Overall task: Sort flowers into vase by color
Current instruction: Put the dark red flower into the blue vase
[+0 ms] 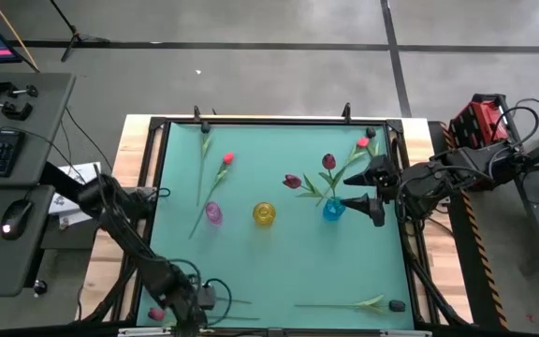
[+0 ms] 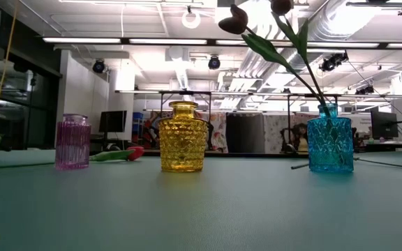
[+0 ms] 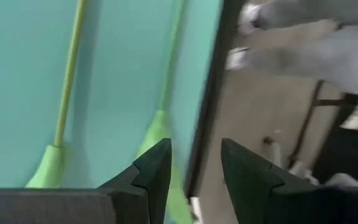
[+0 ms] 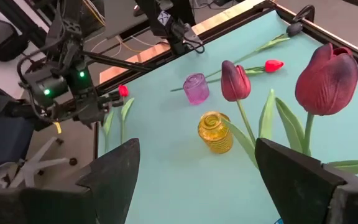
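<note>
Three ribbed glossy glass vases, pink (image 2: 72,142), yellow (image 2: 183,137) and blue (image 2: 330,146), stand on a smooth matt teal mat (image 2: 222,209).

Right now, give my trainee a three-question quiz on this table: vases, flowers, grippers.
1. True or false: the yellow vase holds a flower.
2. Which vase has flowers in it? A) pink vase B) yellow C) blue vase
3. The right gripper, beside the blue vase, is ____ (open/shut).

Key: 1 false; 2 C, the maroon tulips stand in it; 3 open.
</note>
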Robot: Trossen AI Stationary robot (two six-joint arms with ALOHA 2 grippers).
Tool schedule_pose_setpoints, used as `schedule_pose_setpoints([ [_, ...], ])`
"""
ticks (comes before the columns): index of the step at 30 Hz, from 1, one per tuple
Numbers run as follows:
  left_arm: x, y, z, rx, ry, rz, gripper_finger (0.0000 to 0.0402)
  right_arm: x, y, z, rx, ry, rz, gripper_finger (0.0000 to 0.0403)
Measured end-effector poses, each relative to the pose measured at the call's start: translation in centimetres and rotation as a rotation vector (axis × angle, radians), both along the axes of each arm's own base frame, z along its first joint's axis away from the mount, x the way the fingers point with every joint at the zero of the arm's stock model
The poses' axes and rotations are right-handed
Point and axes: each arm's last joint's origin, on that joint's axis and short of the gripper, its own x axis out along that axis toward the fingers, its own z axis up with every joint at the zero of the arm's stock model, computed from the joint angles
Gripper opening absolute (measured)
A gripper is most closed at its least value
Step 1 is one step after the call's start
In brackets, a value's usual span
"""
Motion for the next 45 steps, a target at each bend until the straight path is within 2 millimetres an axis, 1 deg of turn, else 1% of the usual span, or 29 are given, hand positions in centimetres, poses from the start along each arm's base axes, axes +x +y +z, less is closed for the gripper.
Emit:
schedule_pose_setpoints([
  [4,0.0,-0.8,-1.2,0.056,0.004,-0.021,0.0126,0.0,0.0,0.0,0.004,-0.001,-0.001,0.0307],
  [11,-1.0,-1.8,-3.0,0.123,0.007,-0.051,0.0126,0.0,0.0,0.0,0.010,0.000,-0.001,0.0307],
  [18,-1.1,-2.1,-4.1,0.168,0.014,-0.021,0.0123,0.1,0.0,0.2,0.035,-0.019,-0.009,0.0307],
  [20,-1.1,-1.9,-4.3,0.183,0.024,-0.005,0.0103,0.1,0.1,0.3,0.046,-0.030,-0.004,0.0307],
  [21,-1.1,-1.8,-4.3,0.193,0.030,0.001,0.0085,0.1,0.1,0.3,0.051,-0.034,0.001,0.0307],
  [23,-1.1,-1.6,-4.4,0.207,0.041,0.005,0.0034,0.2,0.2,0.4,0.061,-0.046,0.009,0.0307],
  [24,-1.1,-1.5,-4.4,0.212,0.047,0.006,0.0018,0.2,0.2,0.5,0.065,-0.051,0.013,0.0307],
  [27,-1.0,-1.3,-4.4,0.217,0.053,0.011,0.0009,0.3,0.2,0.6,0.073,-0.067,0.016,0.0307],
  [30,-0.9,-1.0,-3.2,0.188,0.030,0.009,0.0003,0.2,0.3,0.8,0.086,-0.082,0.033,0.0307],
  [32,-1.0,-0.3,-1.9,0.192,0.002,-0.001,0.0002,0.1,0.3,1.1,0.105,-0.104,0.055,0.0307],
  [33,-1.0,0.0,-0.7,0.169,-0.032,-0.007,0.0001,0.1,0.3,1.3,0.107,-0.118,0.070,0.0307],
  [35,-0.9,0.6,2.3,0.108,-0.114,-0.012,0.0001,0.0,0.3,1.8,0.116,-0.162,0.088,0.0307],
  [38,-1.0,2.5,5.9,0.058,-0.217,-0.007,0.0001,-0.2,0.2,2.6,0.117,-0.238,0.108,0.0307],
  [42,-0.8,6.0,11.0,-0.041,-0.391,0.086,0.0000,-0.4,0.2,3.8,0.133,-0.346,0.154,0.0307],
  [45,-0.6,9.0,14.3,-0.091,-0.538,0.183,0.0000,-0.2,0.5,4.5,0.163,-0.417,0.200,0.0307],
])
